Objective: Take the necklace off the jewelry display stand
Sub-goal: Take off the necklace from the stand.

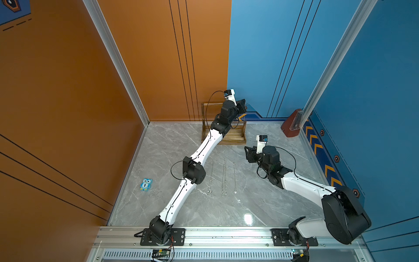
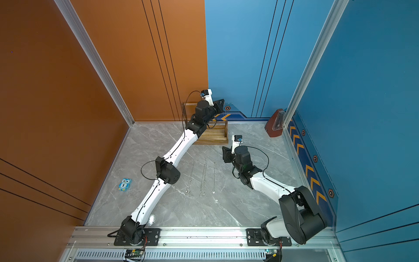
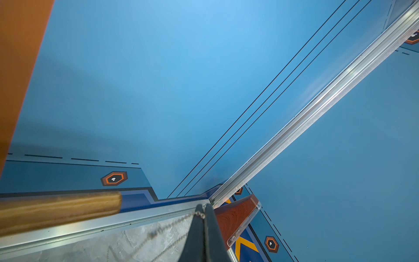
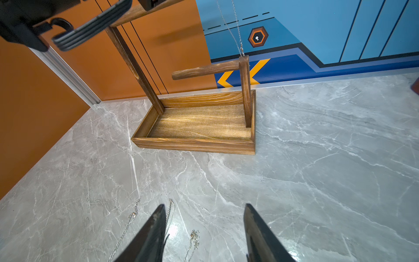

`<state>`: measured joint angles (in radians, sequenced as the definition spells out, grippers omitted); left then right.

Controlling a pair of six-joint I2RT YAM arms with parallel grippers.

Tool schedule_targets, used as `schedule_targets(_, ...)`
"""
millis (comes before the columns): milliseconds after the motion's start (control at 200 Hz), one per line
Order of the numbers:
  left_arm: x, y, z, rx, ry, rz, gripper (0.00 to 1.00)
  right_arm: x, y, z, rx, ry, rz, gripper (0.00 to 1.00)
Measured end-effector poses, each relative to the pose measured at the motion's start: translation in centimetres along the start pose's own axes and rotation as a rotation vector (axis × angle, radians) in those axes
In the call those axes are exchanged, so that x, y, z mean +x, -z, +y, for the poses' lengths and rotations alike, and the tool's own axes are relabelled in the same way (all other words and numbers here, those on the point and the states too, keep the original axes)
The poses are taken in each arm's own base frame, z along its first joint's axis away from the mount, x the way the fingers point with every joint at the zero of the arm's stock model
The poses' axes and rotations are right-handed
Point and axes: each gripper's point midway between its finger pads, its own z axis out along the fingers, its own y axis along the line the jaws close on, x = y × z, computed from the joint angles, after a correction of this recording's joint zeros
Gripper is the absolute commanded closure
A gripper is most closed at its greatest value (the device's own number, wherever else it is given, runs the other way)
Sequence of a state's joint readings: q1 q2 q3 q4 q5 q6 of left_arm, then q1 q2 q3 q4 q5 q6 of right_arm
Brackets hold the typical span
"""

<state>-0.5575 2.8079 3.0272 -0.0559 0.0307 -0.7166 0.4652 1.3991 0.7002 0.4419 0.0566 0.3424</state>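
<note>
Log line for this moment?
left gripper: shut on thin silver chain necklace | right gripper: open, empty | brown wooden jewelry display stand: upright

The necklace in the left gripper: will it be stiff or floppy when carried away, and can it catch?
Probably floppy: the necklace is a thin chain hanging in two strands from the shut left gripper. Likely light; a fingertip pinch carries it. It might snag, since its low end hangs at the top of the short post.

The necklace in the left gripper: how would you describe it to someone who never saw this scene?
At the back of the marble table stands the wooden jewelry display stand. Above its shorter post the shut left gripper pinches a thin silver necklace. It alone hangs in the air; three other chains lie flat.
</note>
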Motion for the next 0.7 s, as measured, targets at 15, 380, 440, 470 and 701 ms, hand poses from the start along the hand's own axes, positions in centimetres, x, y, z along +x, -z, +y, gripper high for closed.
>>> schedule_targets(15,0.0,0.0,0.1,-0.001,0.002,0.000,1.00,0.0,0.0,0.0,0.000,0.000,0.000,0.45)
schedule_targets(380,0.3,-0.2,1.1,-0.009,0.018,0.003,1.00,0.0,0.0,0.0,0.000,0.003,0.000,0.45)
schedule_targets(440,0.4,-0.2,1.0,-0.005,0.017,0.006,1.00,0.0,0.0,0.0,0.000,0.003,0.000,0.45)
schedule_targets(470,0.4,-0.2,0.9,-0.003,0.015,0.007,1.00,0.0,0.0,0.0,0.000,0.003,0.000,0.45)
schedule_targets(701,1.0,0.0,0.5,0.003,0.003,0.049,1.00,-0.2,0.1,-0.4,0.024,0.002,-0.011,0.45)
